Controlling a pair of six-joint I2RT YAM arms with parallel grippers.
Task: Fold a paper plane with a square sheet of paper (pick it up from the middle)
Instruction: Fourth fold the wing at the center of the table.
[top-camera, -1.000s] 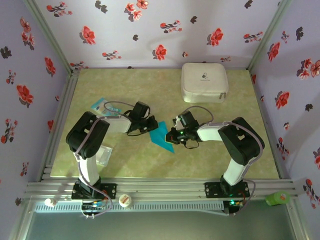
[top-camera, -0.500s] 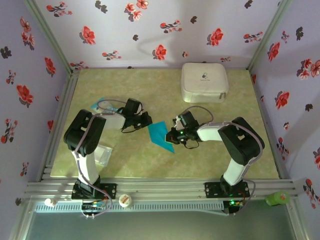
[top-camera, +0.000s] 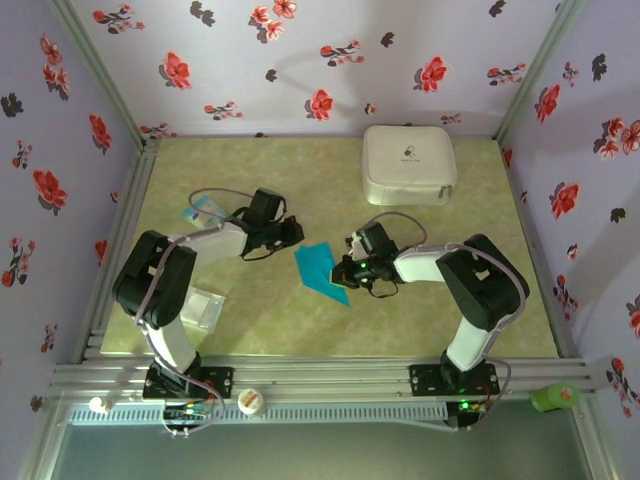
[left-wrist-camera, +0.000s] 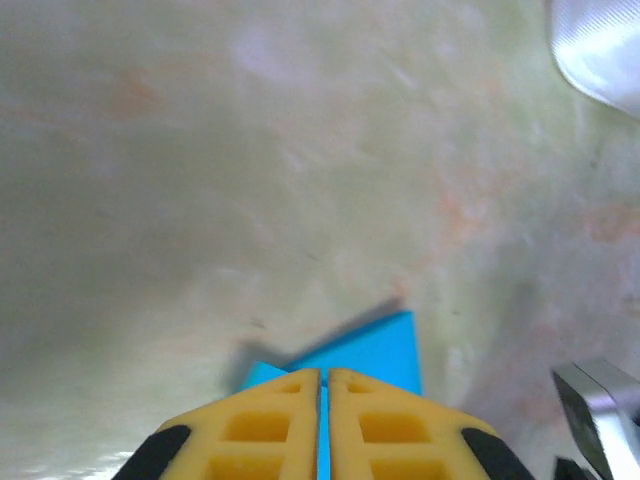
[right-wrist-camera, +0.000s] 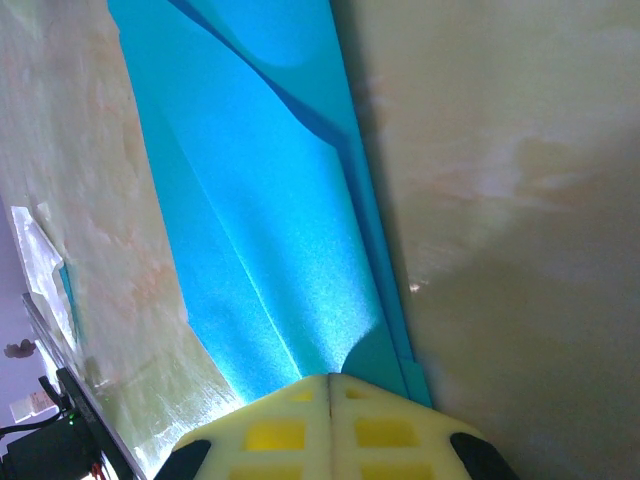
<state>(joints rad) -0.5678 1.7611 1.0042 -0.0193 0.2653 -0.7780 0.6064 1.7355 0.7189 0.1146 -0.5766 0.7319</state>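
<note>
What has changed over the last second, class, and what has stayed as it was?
The left gripper, slightly open, drew back off the folded teal-blue sheet of paper, moving upward and slightly left, and now sits clear of it. The paper stayed in place, and the right gripper stayed shut at its right edge.

Right gripper (right-wrist-camera: 328, 385) closed — touching creased teal paper (right-wrist-camera: 250, 230)

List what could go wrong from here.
1. The right gripper is shut at the edge of the folded teal paper; pulling away could drag or crumple it.
2. The left gripper is slightly open and off the paper, so nothing pins its other side: it may pivot or unfold.
</note>
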